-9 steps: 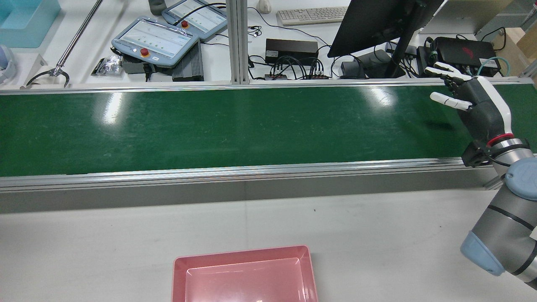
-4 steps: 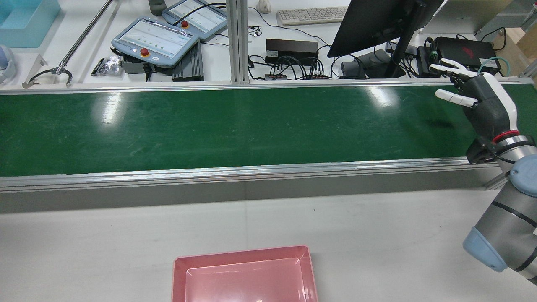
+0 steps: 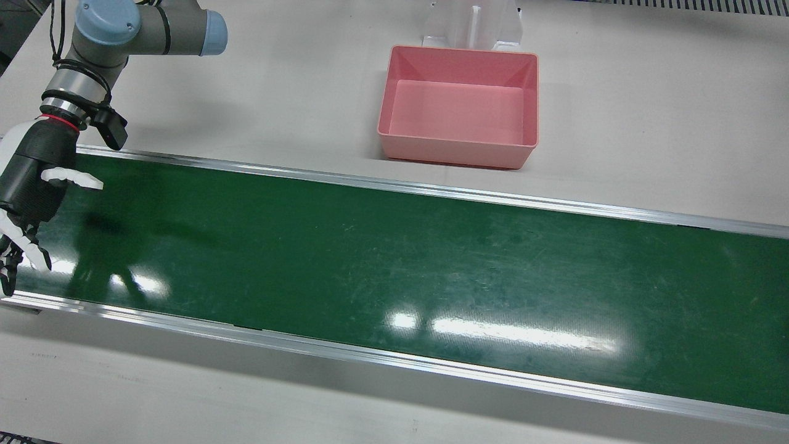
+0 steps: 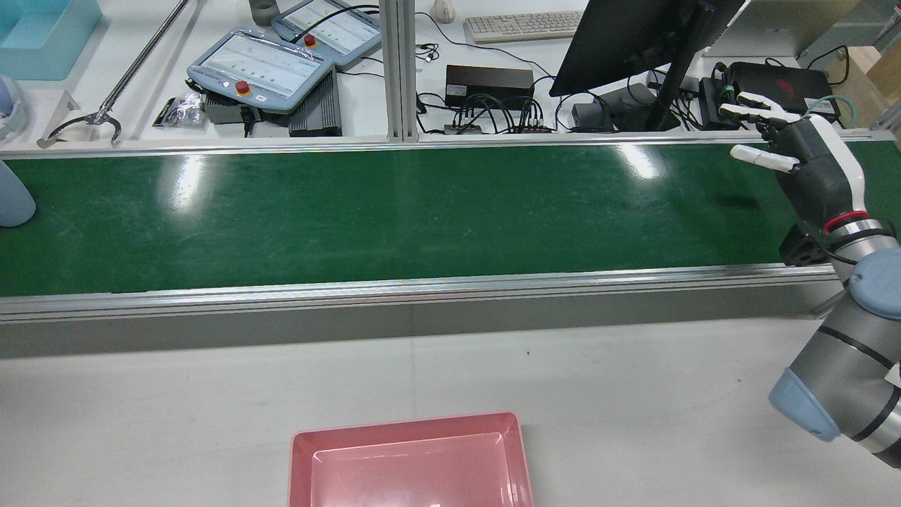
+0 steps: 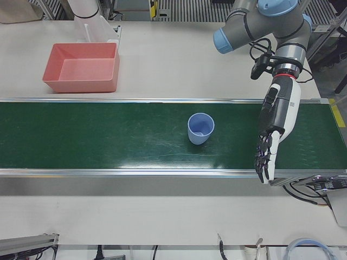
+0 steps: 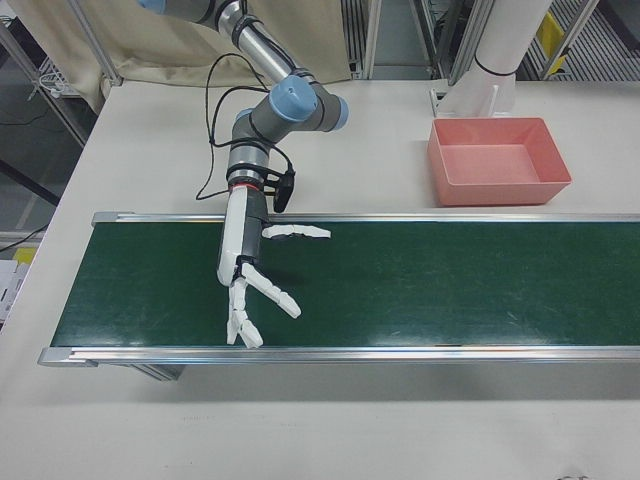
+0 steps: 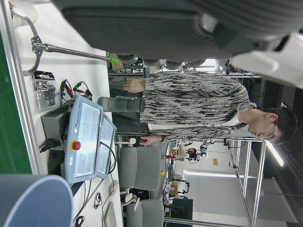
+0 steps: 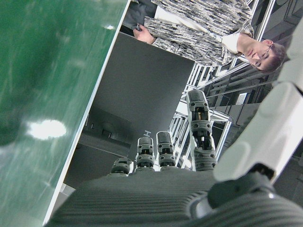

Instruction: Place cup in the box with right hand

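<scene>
A pale blue cup (image 5: 201, 128) stands upright on the green belt (image 5: 108, 135). It shows at the left edge of the rear view (image 4: 12, 196) and in the left hand view (image 7: 33, 202). My left hand (image 5: 276, 116) is open over the belt, to the right of the cup and apart from it. My right hand (image 4: 802, 151) is open and empty at the other end of the belt, far from the cup; it also shows in the right-front view (image 6: 248, 268) and the front view (image 3: 34, 179). The pink box (image 4: 405, 422) sits empty on the white table beside the belt.
The belt has raised metal rails (image 3: 431, 191) along both long sides. Beyond it stand a monitor (image 4: 633, 35), teach pendants (image 4: 260, 67) and cables. A person (image 7: 199, 106) stands on the operators' side. A white pedestal (image 3: 471, 24) stands behind the box.
The cup has come into the rear view at the belt's left edge. My right hand has shifted slightly toward the belt's far right end and stays open.
</scene>
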